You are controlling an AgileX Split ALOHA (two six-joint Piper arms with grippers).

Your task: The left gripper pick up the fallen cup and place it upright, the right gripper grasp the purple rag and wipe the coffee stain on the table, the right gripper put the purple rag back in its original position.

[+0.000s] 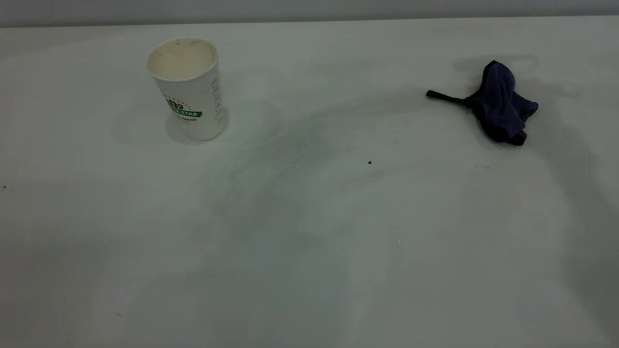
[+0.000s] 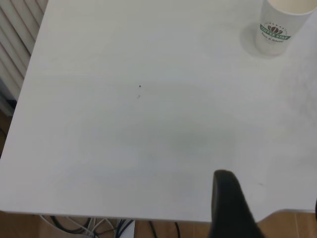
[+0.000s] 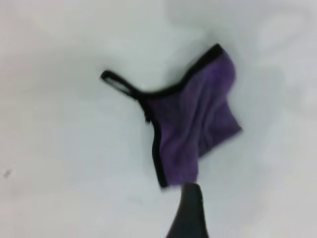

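Cup, white paper with green logo, stands upright, upper left of frame. Crumpled dark purple microfibre rag lies upper right; no stain visible. Grippers' openings: left mostly open, right cannot tell. Risk: a retreating finger snagging the rag's strap.

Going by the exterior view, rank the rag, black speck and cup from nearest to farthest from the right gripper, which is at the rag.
1. rag: right side; the right gripper is right beside it in the right wrist view.
2. speck: around the middle.
3. cup: upright, far left.
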